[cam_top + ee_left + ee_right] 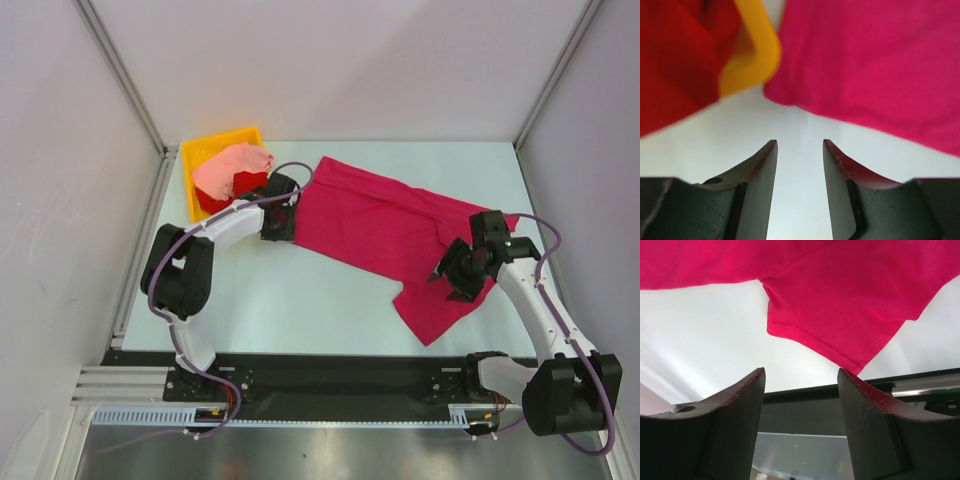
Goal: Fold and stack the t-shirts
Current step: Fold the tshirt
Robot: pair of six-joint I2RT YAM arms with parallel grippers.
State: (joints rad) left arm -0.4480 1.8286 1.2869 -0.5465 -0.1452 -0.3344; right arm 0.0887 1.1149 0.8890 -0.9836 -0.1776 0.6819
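The magenta-crimson t-shirt (385, 230) lies spread out on the white table, slanting from back centre to front right. It also shows in the left wrist view (870, 60) and the right wrist view (840, 295). The bright red t-shirt (232, 185) and the pale salmon-pink t-shirt (232, 165) are bunched in the yellow bin (205, 150). My left gripper (282, 222) is open and empty at the shirt's left edge, beside the bin. My right gripper (455, 272) is open and empty over the shirt's right sleeve area.
The yellow bin's corner (757, 50) and the red shirt (675, 65) lie close ahead of the left fingers. The table's front edge and black rail (805, 405) show under the right gripper. Grey walls enclose the table.
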